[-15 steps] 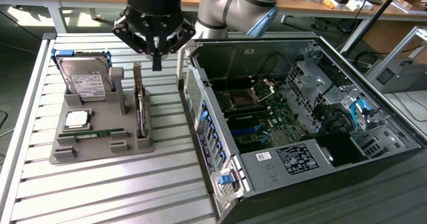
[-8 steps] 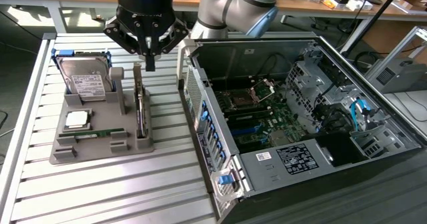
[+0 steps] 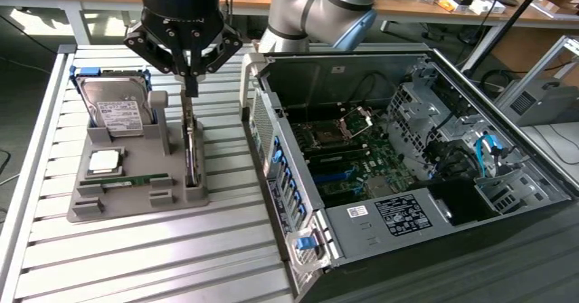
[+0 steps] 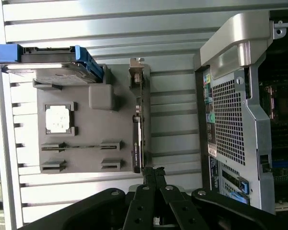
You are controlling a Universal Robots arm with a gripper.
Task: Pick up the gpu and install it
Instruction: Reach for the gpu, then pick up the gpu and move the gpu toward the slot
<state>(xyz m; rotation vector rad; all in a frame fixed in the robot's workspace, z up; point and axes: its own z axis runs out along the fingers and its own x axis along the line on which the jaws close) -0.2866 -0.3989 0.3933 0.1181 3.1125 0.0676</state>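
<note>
We see the gripper [image 3: 188, 91] w/ its jaws pressed together and nothing pinched btwn them. In the ext. view it hangs over the gpu [image 3: 190, 147], tips pointing down at the card's far end. We can't tell if they touch it.

The gpu stands on its long edge in a slot of the grey holder [image 3: 127, 208], on the holder's side nearest the PC case [image 3: 335, 79]. In the wrist view the gripper [image 4: 153, 171] has its closed tips just beside the dark end of the gpu [image 4: 137, 124], slightly toward the case [image 4: 230, 115]. The silvery bracket is at the card's other end, next to the HDD [image 4: 48, 60].

The HDD [image 3: 118, 110], in a blue frame, stands upright in the holder. A CPU chip [image 3: 104, 160] lies flat near it, and a green RAM stick [image 3: 135, 179] sits in a slot, both well apart from the jaws. The case is open w/ the motherboard exposed. It rests beside the holder on the slatted table [image 3: 135, 262].
</note>
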